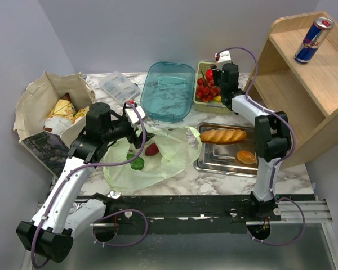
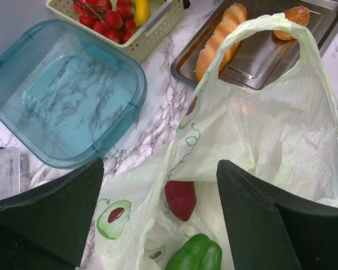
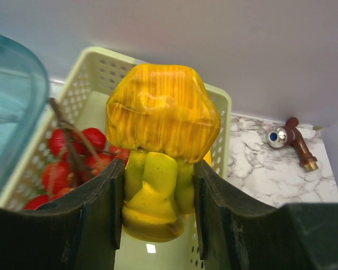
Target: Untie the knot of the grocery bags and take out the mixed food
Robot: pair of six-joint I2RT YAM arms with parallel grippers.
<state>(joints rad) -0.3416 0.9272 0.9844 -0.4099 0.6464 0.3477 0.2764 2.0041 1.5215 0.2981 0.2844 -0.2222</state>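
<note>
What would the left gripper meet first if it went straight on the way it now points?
Most likely the pale green bag, near the magenta-red vegetable framed by the open jaws of the left gripper; depth is unclear.

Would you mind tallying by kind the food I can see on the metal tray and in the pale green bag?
Baked goods: 2 (bread loaf, bun)
Vegetables: 2 (green bell pepper, magenta-red vegetable)
Total: 4

I see a pale green bag (image 2: 270,135) with avocado prints, magenta-red vegetable (image 2: 181,199), green bell pepper (image 2: 195,254) — plus yellow bananas (image 3: 158,129), teal tub (image 2: 62,95).
</note>
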